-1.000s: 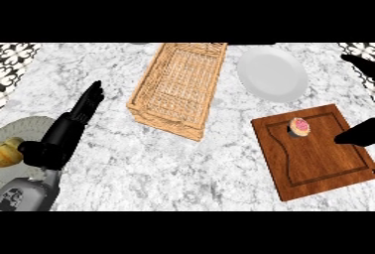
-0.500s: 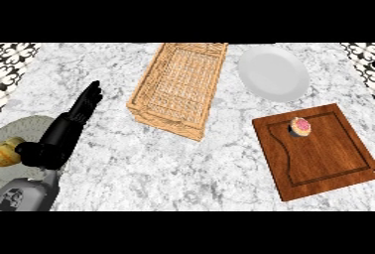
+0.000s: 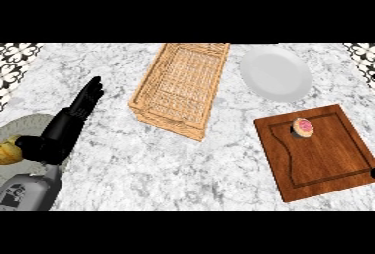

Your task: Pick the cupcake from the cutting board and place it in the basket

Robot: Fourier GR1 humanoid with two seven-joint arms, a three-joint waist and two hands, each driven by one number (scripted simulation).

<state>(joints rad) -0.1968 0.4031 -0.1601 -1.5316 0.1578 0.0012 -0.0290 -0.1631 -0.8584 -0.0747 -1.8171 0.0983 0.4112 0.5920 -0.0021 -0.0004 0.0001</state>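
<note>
A small cupcake [image 3: 302,127] with pink icing stands near the far edge of the brown wooden cutting board [image 3: 322,158] at the right. The woven basket [image 3: 183,84] lies at the back centre, empty as far as I can see. My left hand [image 3: 62,129] is open at the left, fingers straight and pointing up toward the back, far from both. Only a black sliver of my right hand [image 3: 372,172] shows at the right edge, beside the board.
A white plate [image 3: 275,73] sits behind the board, right of the basket. A grey plate [image 3: 22,124] with a yellowish food item [image 3: 9,151] lies at the left edge under my left forearm. Marble counter stretches between basket and board.
My right hand, which hung over the board's right side a second ago, has pulled back out past the right edge. The left hand has barely moved.
</note>
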